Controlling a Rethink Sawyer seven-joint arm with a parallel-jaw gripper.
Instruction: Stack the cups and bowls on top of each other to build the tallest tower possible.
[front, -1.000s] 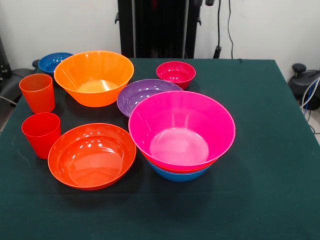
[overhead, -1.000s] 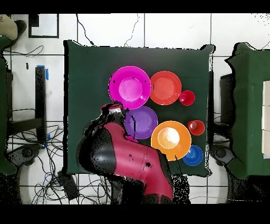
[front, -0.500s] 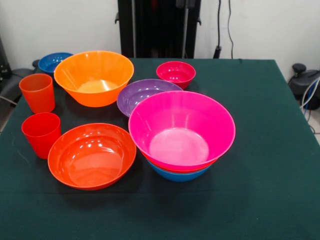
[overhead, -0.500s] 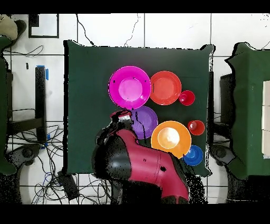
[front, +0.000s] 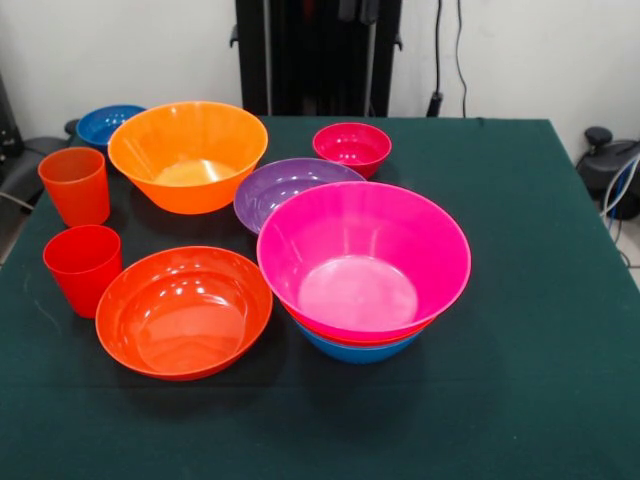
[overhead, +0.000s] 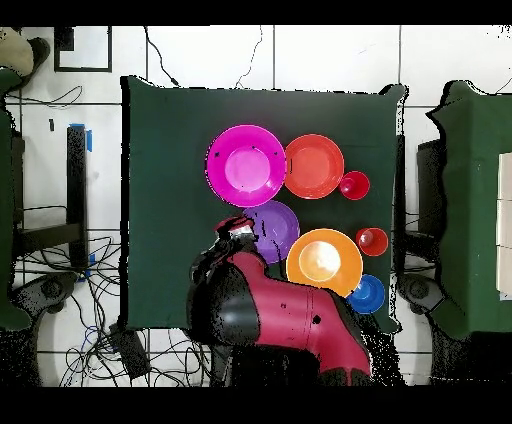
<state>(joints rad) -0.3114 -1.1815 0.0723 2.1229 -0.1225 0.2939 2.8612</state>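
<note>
The tower stands mid-table: a large pink bowl nested on a red-orange bowl rim and a medium blue bowl at the base. Loose around it are a wide red-orange bowl, a purple bowl, a yellow-orange bowl, a small magenta bowl and a small blue bowl. The red cup and ribbed orange cup stand upright. My gripper hovers at the purple bowl's edge, holding nothing that I can see.
The red arm reaches over the table's edge near the base and hides the small magenta bowl in the overhead view. A second green table stands at the right. Cables lie on the floor at the left.
In the overhead view the arm's end has swung from beside the pink bowl toward the purple bowl and the base. No bowl or cup has moved.
</note>
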